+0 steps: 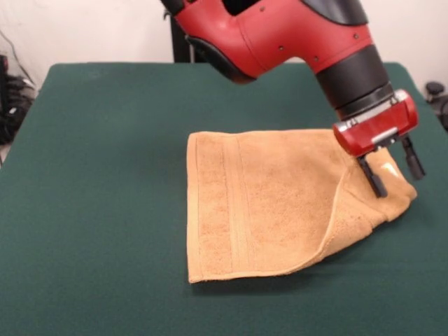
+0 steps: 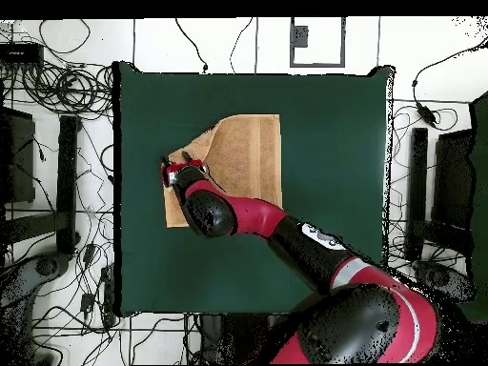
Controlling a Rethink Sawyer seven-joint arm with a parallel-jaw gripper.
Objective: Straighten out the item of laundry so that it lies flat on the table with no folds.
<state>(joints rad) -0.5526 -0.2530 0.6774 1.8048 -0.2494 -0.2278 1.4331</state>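
Observation:
The orange-tan towel [image 1: 266, 203] lies on the dark green table [image 1: 105, 175], right of centre in the front view. Its left part is flat, with border bands showing. Its right part is folded over, with a curved fold edge running to the near hem, and bunches to a narrow end. My gripper [image 1: 397, 176] is open and low over that narrow right end. Its fingers [image 1: 374, 178] straddle a small white patch, and one tip is at the fold. In the overhead view the towel [image 2: 250, 152] lies upper centre on the table [image 2: 334, 172]. There the gripper [image 2: 172, 170] is at the towel's left edge.
The red and black arm [image 1: 280, 35] reaches over the table's far right. In the overhead view the arm [image 2: 286, 229] crosses the lower middle of the table. Cables and dark equipment [image 2: 57, 172] line the floor on both sides of the table.

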